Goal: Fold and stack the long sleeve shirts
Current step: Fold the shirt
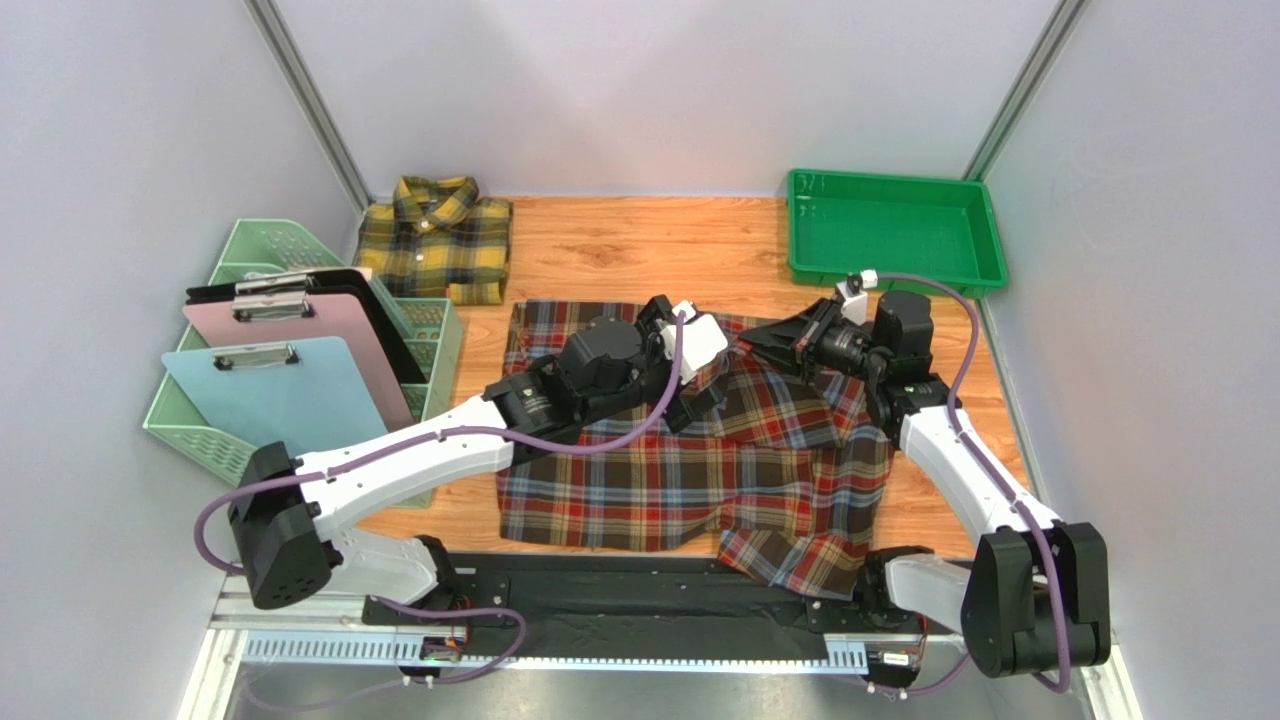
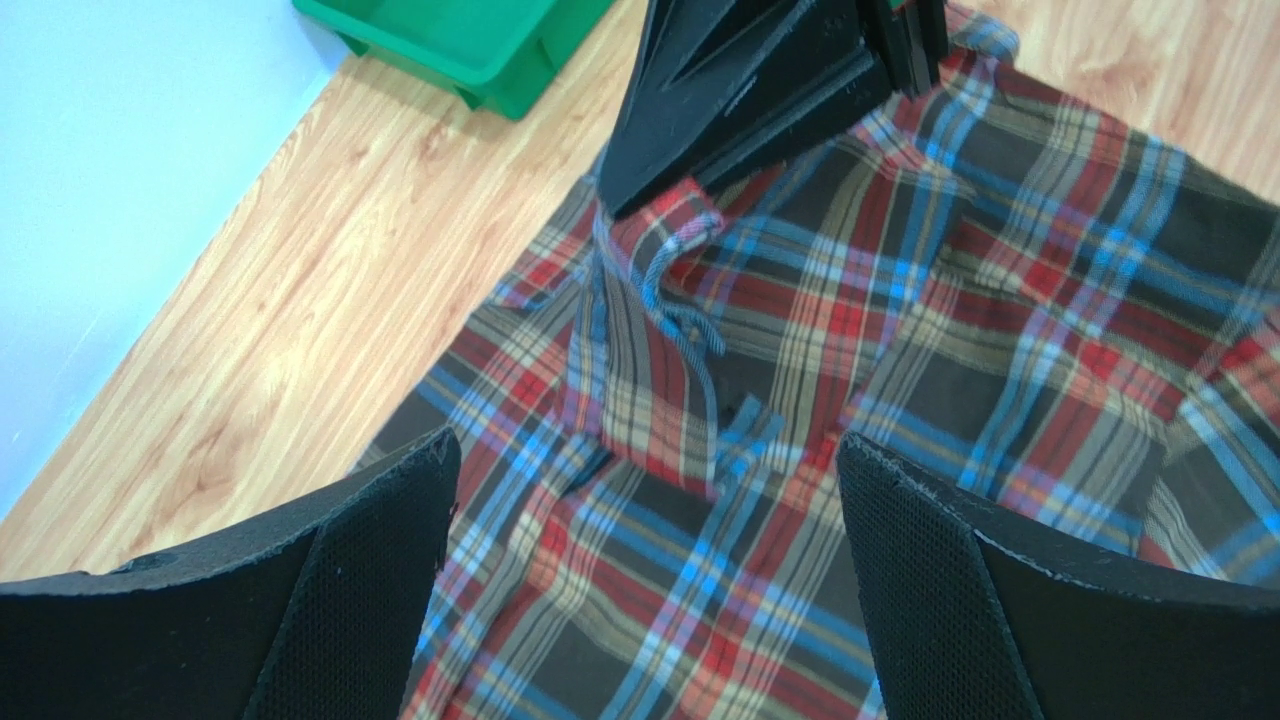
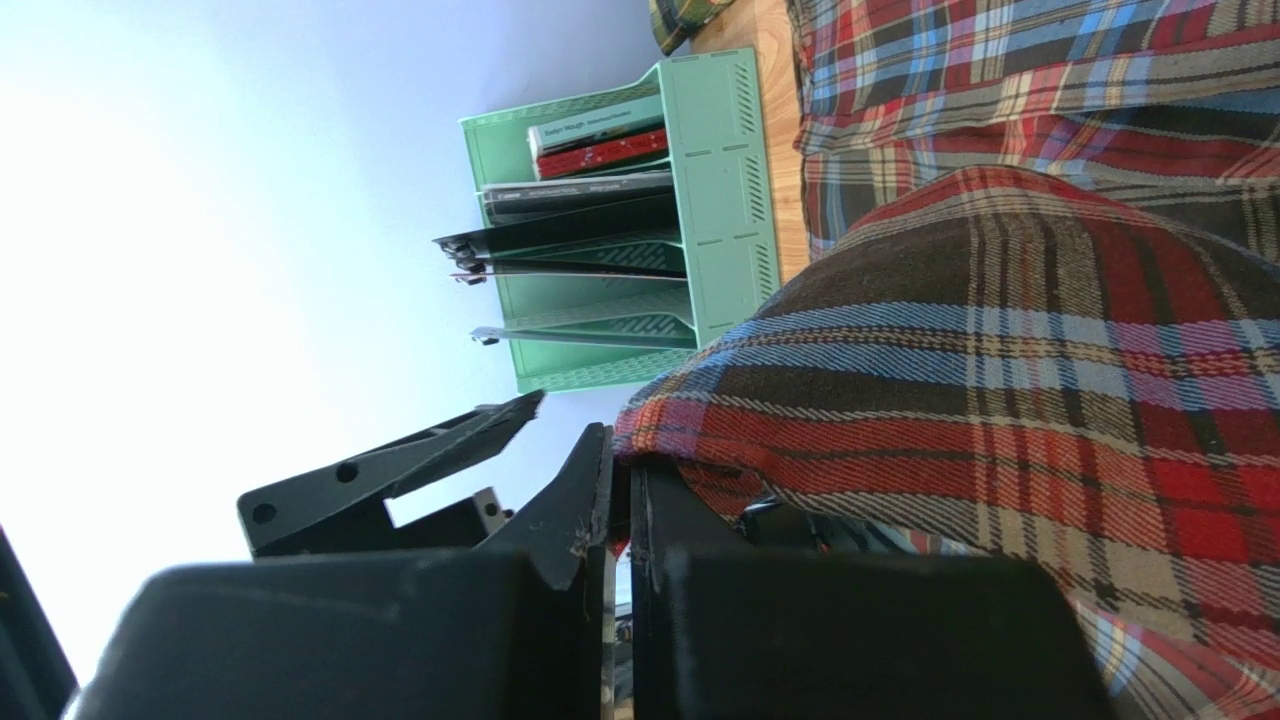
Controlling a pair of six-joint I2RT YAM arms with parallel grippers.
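The red, brown and navy plaid long sleeve shirt [image 1: 661, 465] lies spread on the wooden table, rumpled at its right side. My right gripper [image 1: 750, 342] is shut on a raised fold of this shirt [image 3: 962, 345]; in the right wrist view the cloth edge is pinched between the closed jaws [image 3: 621, 450]. My left gripper [image 1: 709, 360] hovers just left of it, over the shirt's upper middle, open with only plaid cloth [image 2: 676, 570] below its fingers [image 2: 376, 540]. In the left wrist view the right gripper [image 2: 661, 188] lifts a peak of fabric. The yellow and dark check shirt [image 1: 436, 237] lies folded at the back left.
A green tray [image 1: 894, 225] stands at the back right. A mint file rack [image 1: 398, 345] at the left holds pink [image 1: 301, 338], blue [image 1: 278, 390] and black clipboards. Grey walls close in both sides and the back.
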